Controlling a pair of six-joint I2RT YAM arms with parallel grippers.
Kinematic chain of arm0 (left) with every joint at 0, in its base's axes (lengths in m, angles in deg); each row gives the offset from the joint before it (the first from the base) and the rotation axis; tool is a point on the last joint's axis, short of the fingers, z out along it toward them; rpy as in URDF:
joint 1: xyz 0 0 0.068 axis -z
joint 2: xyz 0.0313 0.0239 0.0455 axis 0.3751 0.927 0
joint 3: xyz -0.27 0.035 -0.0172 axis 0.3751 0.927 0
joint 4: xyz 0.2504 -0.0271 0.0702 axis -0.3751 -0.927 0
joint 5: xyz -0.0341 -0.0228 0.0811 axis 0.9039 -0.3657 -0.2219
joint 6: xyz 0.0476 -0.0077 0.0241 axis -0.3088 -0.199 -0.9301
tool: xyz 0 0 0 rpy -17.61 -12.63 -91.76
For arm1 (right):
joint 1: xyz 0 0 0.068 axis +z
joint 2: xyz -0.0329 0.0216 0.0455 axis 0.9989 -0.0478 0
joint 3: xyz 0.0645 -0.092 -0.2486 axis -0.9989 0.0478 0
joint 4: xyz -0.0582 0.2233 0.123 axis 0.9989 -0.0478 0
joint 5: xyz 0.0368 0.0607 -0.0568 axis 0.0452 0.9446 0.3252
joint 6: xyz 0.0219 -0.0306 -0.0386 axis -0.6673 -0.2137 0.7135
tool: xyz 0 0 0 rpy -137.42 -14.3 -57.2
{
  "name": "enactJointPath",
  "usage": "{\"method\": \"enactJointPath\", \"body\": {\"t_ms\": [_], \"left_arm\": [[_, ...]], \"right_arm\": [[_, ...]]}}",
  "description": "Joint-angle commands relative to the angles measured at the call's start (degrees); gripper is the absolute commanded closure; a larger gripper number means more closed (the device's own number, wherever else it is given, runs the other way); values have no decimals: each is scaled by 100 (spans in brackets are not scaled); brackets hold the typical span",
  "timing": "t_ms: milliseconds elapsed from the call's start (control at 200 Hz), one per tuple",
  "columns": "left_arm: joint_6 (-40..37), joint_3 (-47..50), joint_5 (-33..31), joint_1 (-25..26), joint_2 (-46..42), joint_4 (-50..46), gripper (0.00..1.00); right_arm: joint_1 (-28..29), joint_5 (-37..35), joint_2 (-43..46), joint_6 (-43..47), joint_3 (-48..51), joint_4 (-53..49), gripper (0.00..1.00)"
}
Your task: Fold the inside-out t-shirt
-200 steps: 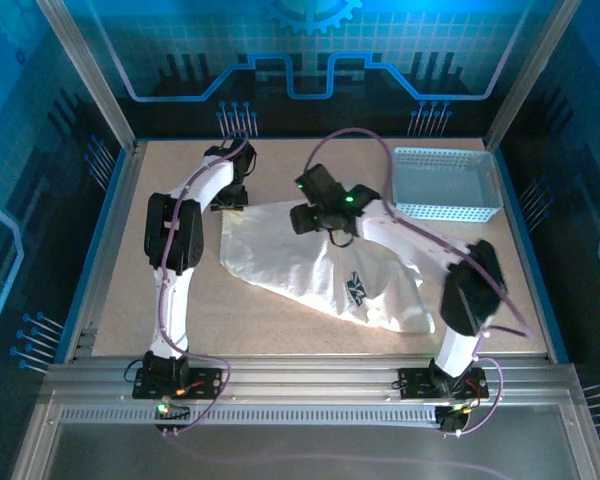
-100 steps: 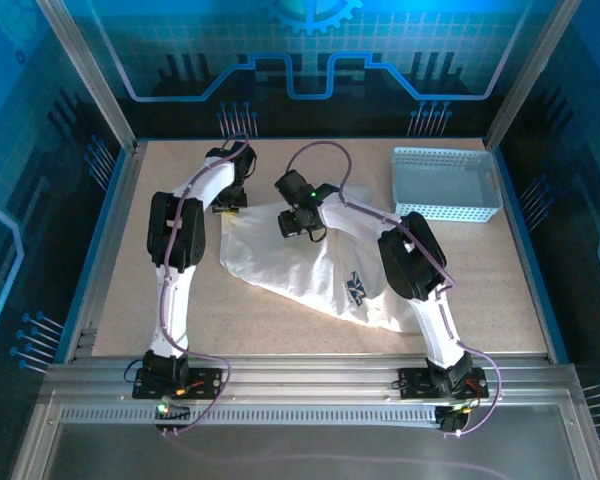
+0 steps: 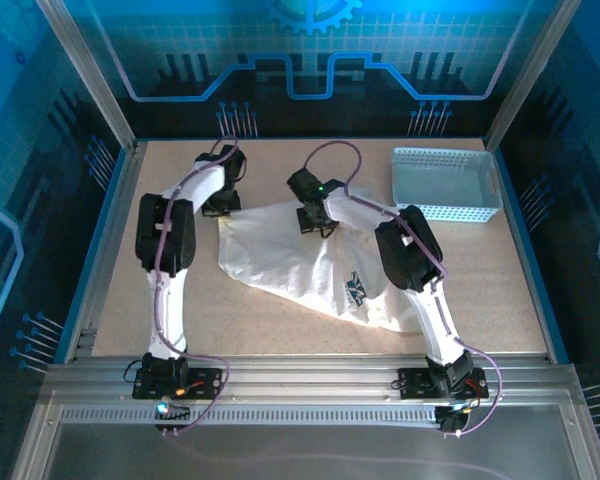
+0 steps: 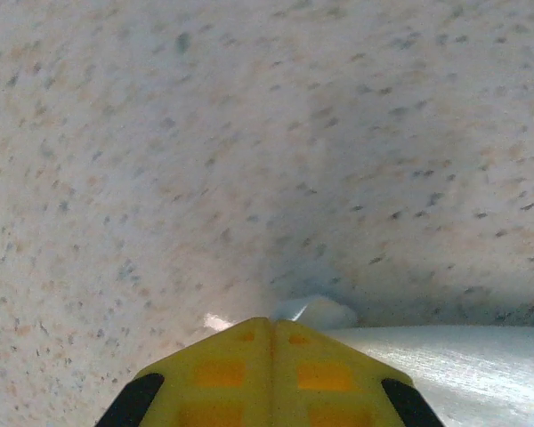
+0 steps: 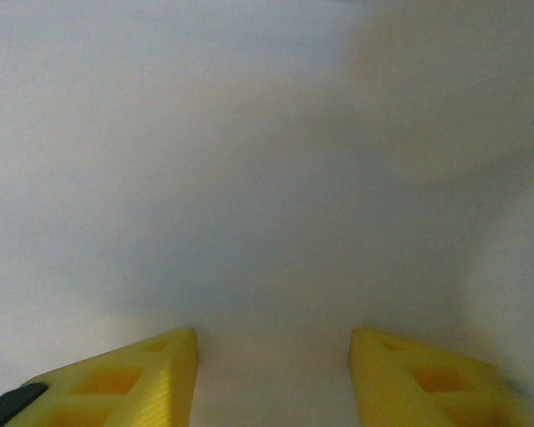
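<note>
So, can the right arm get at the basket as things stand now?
Probably yes: the right gripper hangs open over the t-shirt, holding nothing, and bare table lies between it and the basket.

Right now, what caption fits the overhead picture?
Left gripper pinches an edge of the white t-shirt; right gripper hovers open over it.

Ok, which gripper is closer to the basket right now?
Right. The right gripper is over the t-shirt's far edge, left of the basket with bare table between them. The left gripper is at the t-shirt's far-left corner, farther from the basket.
</note>
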Motion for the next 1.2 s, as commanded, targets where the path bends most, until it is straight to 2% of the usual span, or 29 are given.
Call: {"method": "enactJointPath", "body": {"t_ms": [0, 130, 235, 285, 325, 420, 500, 570, 710, 795, 905, 1195], "left_arm": [[385, 863, 837, -494, -1252, 1085, 100], [914, 1966, 2199, -1162, -2190, 2235, 100], [1240, 2441, 2812, -1629, -2562, 2627, 100], [1210, 2500, 2905, -1710, -2589, 2631, 87], [1118, 2438, 2918, -1712, -2554, 2519, 86], [1157, 2358, 2660, -1712, -2450, 2189, 85], [1157, 2337, 2124, -1680, -2499, 1908, 68], [1018, 2217, 1695, -1562, -2505, 1685, 58], [286, 1432, 1200, -751, -2018, 1190, 41], [100, 855, 556, -316, -1458, 709, 38], [80, 217, 65, -130, -768, 234, 39], [-86, -839, -292, -164, 453, -518, 41]], "right_arm": [[-347, -198, 176, -304, 303, -232, 52], [-646, -67, 417, -424, 735, -17, 54], [-817, 20, 522, -464, 929, 40, 56], [-871, 28, 573, -464, 1018, 86, 56], [-901, 46, 613, -447, 1091, 156, 56], [-931, 38, 652, -436, 1157, 194, 57], [-934, 38, 666, -429, 1202, 211, 57], [-920, 55, 691, -408, 1229, 248, 57], [-840, 37, 734, -359, 1223, 288, 57], [-831, 64, 742, -376, 1214, 305, 58], [-822, 75, 787, -378, 1266, 336, 57], [-862, 94, 815, -359, 1372, 406, 58]]}}
